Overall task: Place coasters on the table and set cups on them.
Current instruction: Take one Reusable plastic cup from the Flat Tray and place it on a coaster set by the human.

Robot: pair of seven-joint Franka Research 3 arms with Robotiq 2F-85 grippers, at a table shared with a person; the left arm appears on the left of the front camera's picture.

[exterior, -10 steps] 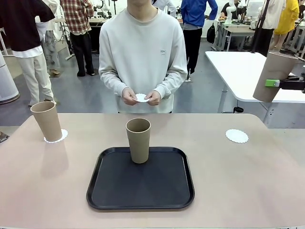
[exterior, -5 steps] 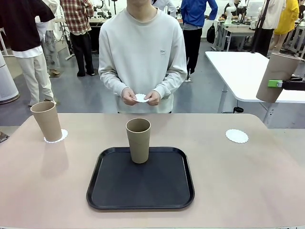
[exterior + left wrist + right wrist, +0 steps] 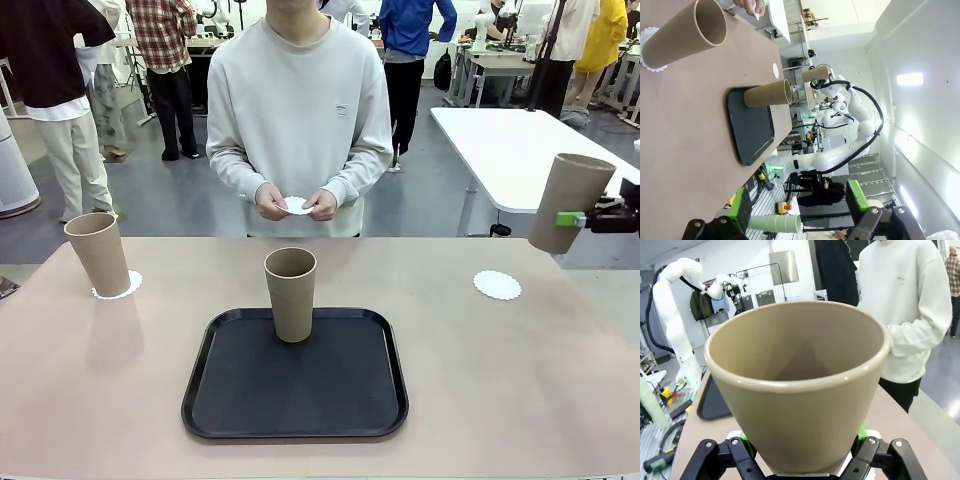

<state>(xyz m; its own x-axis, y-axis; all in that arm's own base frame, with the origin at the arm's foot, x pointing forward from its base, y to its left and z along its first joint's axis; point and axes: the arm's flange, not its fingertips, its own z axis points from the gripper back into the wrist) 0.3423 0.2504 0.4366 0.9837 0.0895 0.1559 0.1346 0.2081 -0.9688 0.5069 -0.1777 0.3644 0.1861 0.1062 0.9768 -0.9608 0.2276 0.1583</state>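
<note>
Tan paper, plain all round: that is the cup (image 3: 570,203) my right jaws are clamped on, low on its wall, with the green pads pressed against either side. It hangs in the air at the right end of the table (image 3: 520,390), leaning a little, above and to the right of the bare doily (image 3: 497,285). I take that bare coaster to be its target, since it is the only one lying free, and it sits on my right arm's side.

On the left, another cup (image 3: 98,253) stands upright on its own doily (image 3: 130,285), so I judge that pair finished. A third cup (image 3: 290,293) stands upright at the far side of the black tray (image 3: 295,385) in the middle. The tray looks like the holding spot cups are picked from. The person across from me holds one more doily (image 3: 297,205) in both hands (image 3: 272,201) at waist height, presumably ready to lay it down for that third cup.

My left jaws stand wide apart with nothing between them, looking along the table from beyond its left end, out of the way.

As for writing, the cups carry no print. The person's sweatshirt (image 3: 300,110) has a small chest mark, too small for me to read.
</note>
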